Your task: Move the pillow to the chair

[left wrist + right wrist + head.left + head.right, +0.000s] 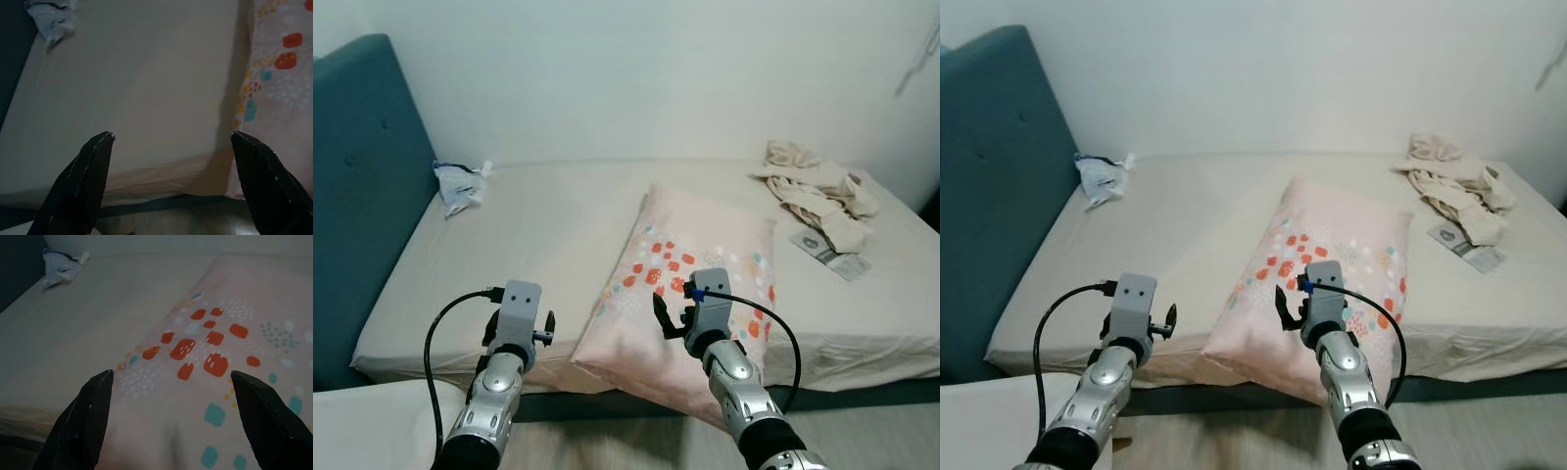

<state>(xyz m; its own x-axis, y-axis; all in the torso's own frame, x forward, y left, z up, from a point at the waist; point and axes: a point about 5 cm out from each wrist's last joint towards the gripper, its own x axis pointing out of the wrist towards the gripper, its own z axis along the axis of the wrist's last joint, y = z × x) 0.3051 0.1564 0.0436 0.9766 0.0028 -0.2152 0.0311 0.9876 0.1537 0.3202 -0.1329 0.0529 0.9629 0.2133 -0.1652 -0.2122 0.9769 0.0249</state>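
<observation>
Pillow (690,279), centre frame on bed (538,225): prob soft, light, floppy. Right gripper (171,377) spread wide over its patterned near end; left gripper (171,139) also agape, beside it. Pinch near corner.

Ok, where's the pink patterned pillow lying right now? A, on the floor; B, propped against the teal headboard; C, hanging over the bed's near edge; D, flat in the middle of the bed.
C: the pink patterned pillow has its near corner past the edge of the beige bed, beside the right gripper.
</observation>
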